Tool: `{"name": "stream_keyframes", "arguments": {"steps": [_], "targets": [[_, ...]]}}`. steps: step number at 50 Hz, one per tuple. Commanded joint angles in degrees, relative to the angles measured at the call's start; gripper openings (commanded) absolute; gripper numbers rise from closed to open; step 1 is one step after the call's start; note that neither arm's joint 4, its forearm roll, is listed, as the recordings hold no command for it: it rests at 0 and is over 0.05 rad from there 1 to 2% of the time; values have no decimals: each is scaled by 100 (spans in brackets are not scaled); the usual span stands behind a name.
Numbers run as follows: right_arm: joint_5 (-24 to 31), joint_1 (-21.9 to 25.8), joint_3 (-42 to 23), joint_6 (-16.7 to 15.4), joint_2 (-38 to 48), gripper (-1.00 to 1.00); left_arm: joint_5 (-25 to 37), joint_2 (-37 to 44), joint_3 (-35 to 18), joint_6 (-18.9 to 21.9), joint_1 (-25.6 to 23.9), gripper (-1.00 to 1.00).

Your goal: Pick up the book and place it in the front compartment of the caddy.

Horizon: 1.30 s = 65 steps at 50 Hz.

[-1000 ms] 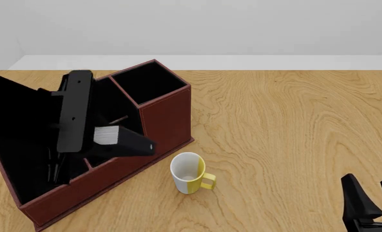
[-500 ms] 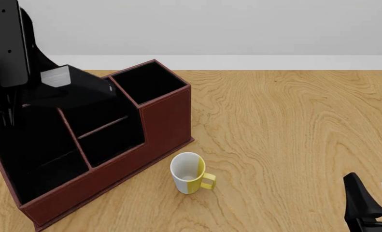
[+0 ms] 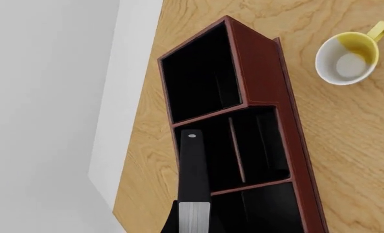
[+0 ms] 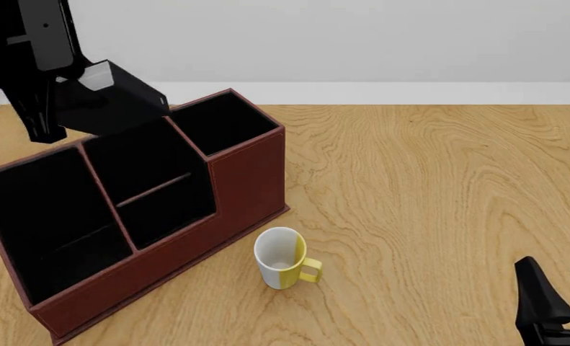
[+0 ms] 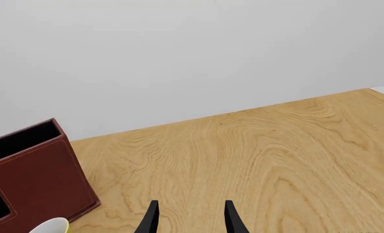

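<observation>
1. Since half a second ago the left gripper (image 4: 49,108) has climbed a little higher at the 10 o'clock corner of the front view, carrying the book (image 4: 112,97) up and back with it; a second ago both were low over the caddy's middle slots. The right gripper, mug and caddy keep their places.
2. Nearest, at 5 o'clock in the front view, the right gripper (image 4: 558,303) hovers just above the tabletop (image 4: 429,187); its jaws are parted with nothing between them, and the right wrist view shows the two fingertips (image 5: 151,218) spread over bare wood.
3. Near 6 o'clock stands the white-and-yellow mug (image 4: 285,258), upright, handle towards 4 o'clock, just beside the caddy's low front wall but not touching it.
4. At 8 to 10 o'clock sits the caddy (image 4: 236,184), reddish-brown outside, black inside, its front compartments open-topped.
5. Farthest, around 10 o'clock, the book hangs in the air above the caddy's rear edge, tilted, white page edges showing at its upper end. In the left wrist view the book (image 3: 193,184) lies edge-on over the middle slots.
6. The left jaws are closed on the book's near end; the contact itself is partly hidden.
</observation>
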Motion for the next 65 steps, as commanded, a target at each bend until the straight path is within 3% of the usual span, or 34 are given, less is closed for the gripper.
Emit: {"name": "stream_keyframes", "arguments": {"steps": [1, 12, 22, 43, 60, 61, 65], "targets": [[21, -18, 0, 26, -22, 100, -34, 189, -27, 233, 356, -100], [29, 1, 5, -2, -30, 100, -489, -57, 777, 582, 895, -100], [35, 7, 4, -28, -33, 100, -837, 172, 1056, 365, 725, -100], [25, -43, 23, -59, -28, 100, -1597, 1405, 936, -2, 550, -100], [-13, -61, 88, -142, -20, 100, -1876, 2025, 719, 129, 843, -100], [-17, -61, 91, -144, -17, 100, -1880, 2019, 737, 140, 837, 100], [-31, -76, 97, -149, -4, 100, -1962, 2033, 719, 224, 924, 100]]}}
